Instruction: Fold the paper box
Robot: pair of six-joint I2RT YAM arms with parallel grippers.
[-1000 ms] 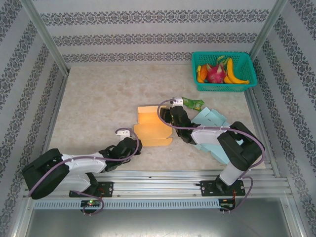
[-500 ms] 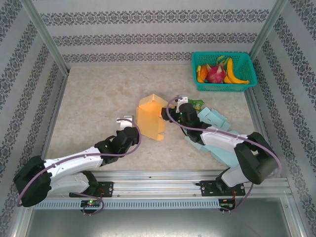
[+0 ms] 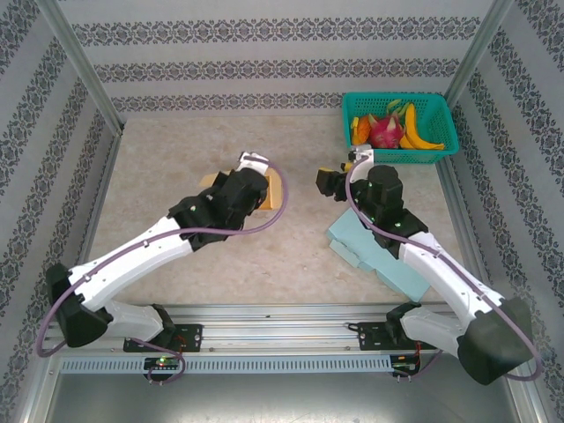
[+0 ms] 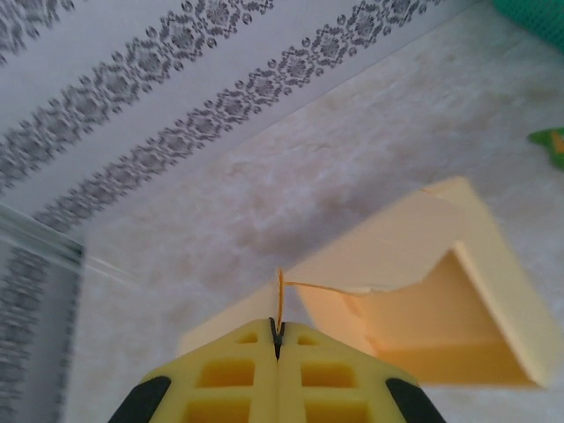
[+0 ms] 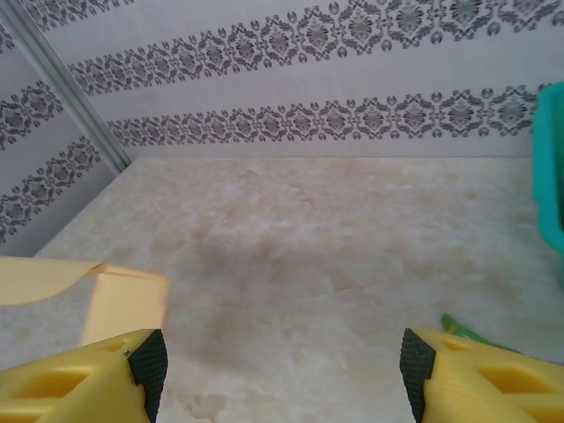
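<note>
Orange paper box (image 4: 423,291) pinched by left gripper (image 4: 276,342); right gripper (image 5: 280,357) free.

Left wrist view: jaws pressed together on a thin upright flap edge, box part-formed beyond, hollow side toward the camera, marbled worktop (image 4: 264,203) behind; lifted or resting, cannot tell. Right wrist view: jaws wide apart over bare worktop, a box corner low at left, green scrap (image 5: 463,328) low at right. Overhead view adding: box near worktop centre, mostly covered by the left arm, right gripper just beside it but apart; pale blue flattened box (image 3: 374,251) under the right arm; teal basket (image 3: 398,155) of fruit in the far right corner.
</note>
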